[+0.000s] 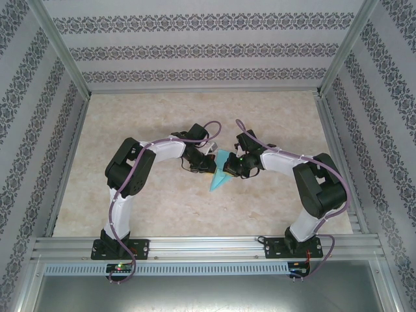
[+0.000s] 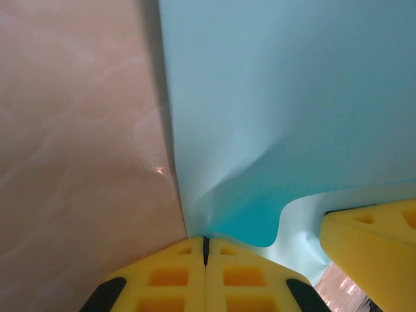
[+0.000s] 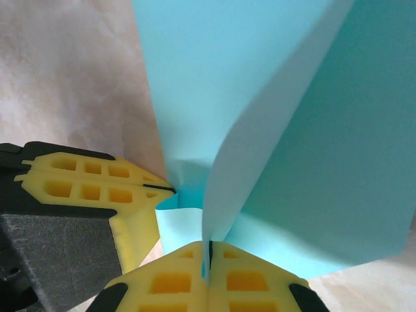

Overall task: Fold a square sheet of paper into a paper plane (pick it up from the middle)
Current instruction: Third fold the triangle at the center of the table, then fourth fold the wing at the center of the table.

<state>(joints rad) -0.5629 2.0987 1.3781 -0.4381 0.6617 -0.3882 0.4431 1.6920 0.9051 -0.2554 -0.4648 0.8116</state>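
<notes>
Left gripper [image 2: 205,246]: jaws pressed fully together, its yellow fingers [image 2: 169,276] meeting along one dark seam. An edge of the turquoise paper plane [image 2: 292,97] runs straight into that seam, so this gripper is pinching the paper. Right gripper [image 3: 209,248]: likewise clenched, with no gap between its yellow pads [image 3: 250,283]; a raised flap of the same paper curves down and ends in the join, so it too has hold of the plane. From above, the two grippers face each other over the middle of the beige marbled table [image 1: 162,208], well forward of the arm bases, with the plane directly between them and touching both. It reads there as a narrow dart, its broad end up between the fingertips and its point angled toward the near edge, slightly to the left. The right wrist view shows the paper standing in two layers that spread apart like an opened fold (the crease between them falls at the fingertips). In the left wrist view the sheet buckles a little just ahead of the grip. Whether the dart's point rests on the table or hangs clear of it cannot be told from here.
</notes>
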